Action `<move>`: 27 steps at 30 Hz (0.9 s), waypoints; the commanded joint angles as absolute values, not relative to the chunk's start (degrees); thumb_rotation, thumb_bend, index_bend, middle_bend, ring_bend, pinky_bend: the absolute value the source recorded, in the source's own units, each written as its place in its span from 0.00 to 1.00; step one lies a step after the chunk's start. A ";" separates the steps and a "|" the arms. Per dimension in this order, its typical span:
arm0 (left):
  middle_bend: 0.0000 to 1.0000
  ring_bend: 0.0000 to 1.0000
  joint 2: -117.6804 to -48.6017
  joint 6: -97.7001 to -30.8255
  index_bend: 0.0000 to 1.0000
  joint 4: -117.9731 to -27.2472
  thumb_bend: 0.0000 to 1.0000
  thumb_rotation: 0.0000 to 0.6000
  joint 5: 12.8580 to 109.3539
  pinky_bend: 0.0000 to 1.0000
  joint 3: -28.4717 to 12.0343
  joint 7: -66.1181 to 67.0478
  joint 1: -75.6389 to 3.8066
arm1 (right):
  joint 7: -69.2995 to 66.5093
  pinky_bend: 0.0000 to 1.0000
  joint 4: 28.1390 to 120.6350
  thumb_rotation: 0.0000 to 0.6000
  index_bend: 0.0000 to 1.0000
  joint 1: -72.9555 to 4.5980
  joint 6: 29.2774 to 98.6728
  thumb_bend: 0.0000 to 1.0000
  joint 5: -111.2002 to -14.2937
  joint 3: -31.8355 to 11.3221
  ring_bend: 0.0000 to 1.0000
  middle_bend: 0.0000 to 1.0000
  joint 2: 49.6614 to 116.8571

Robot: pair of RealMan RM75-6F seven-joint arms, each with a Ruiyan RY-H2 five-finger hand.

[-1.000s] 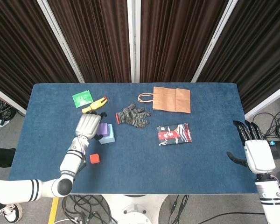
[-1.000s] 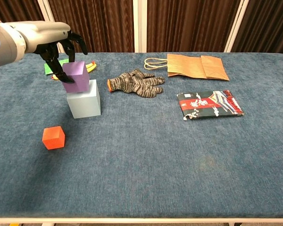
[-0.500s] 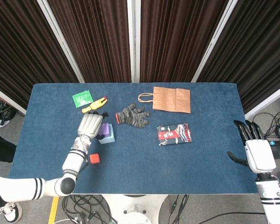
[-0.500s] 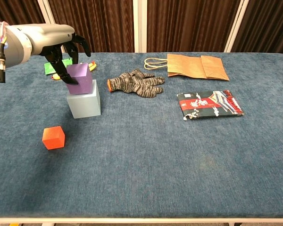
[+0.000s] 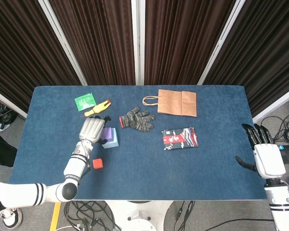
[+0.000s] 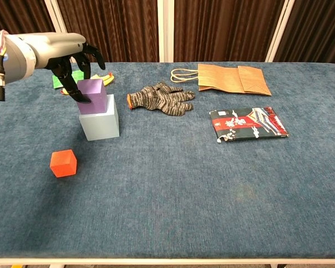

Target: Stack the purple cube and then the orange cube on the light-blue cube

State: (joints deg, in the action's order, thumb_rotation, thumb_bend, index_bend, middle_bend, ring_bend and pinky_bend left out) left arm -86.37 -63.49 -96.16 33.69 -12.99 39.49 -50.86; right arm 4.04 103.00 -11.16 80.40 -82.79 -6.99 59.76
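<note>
The purple cube [image 6: 93, 96] sits level on top of the light-blue cube [image 6: 100, 124] at the table's left. My left hand [image 6: 72, 61] reaches over it from the left, thumb against the cube's left side and other fingers behind it, now letting it go. From the head view the purple cube [image 5: 107, 132] and light-blue cube [image 5: 113, 140] peek out beside that left hand [image 5: 91, 129]. The orange cube [image 6: 63, 163] lies alone on the cloth, nearer the front edge. My right hand [image 5: 264, 156] hangs open off the table's right edge, holding nothing.
A grey knit glove [image 6: 159, 97] lies right of the stack. A brown paper bag [image 6: 231, 78] lies flat at the back, with a red-and-black packet [image 6: 248, 123] in front of it. A green packet [image 5: 85, 101] and a yellow item [image 5: 97, 109] lie behind the stack.
The purple cube was tilted over the light-blue cube in my left hand; it now rests flat on it. The right hand stayed put.
</note>
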 commanded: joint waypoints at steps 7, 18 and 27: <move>0.34 0.26 -86.62 -63.07 0.20 -95.76 0.15 1.00 36.99 0.32 -13.24 34.64 -49.74 | 4.01 0.00 103.08 1.00 0.00 -11.16 80.43 0.11 -82.72 -7.06 0.00 0.10 59.69; 0.39 0.26 -74.34 -75.15 0.19 -107.82 0.15 1.00 38.85 0.32 -11.96 32.01 -40.89 | 3.47 0.00 103.04 1.00 0.00 -11.05 80.38 0.11 -82.48 -7.11 0.00 0.10 59.39; 0.46 0.29 -71.02 -78.25 0.20 -111.73 0.15 1.00 46.06 0.33 -3.97 26.74 -31.64 | 3.94 0.00 102.98 1.00 0.00 -11.25 79.76 0.11 -82.42 -6.85 0.00 0.10 59.58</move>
State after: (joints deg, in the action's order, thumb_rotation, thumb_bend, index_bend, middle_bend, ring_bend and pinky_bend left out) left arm -71.42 -77.80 -110.80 44.44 -5.41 27.87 -32.90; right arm 3.95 102.99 -11.25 79.75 -82.42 -6.85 59.58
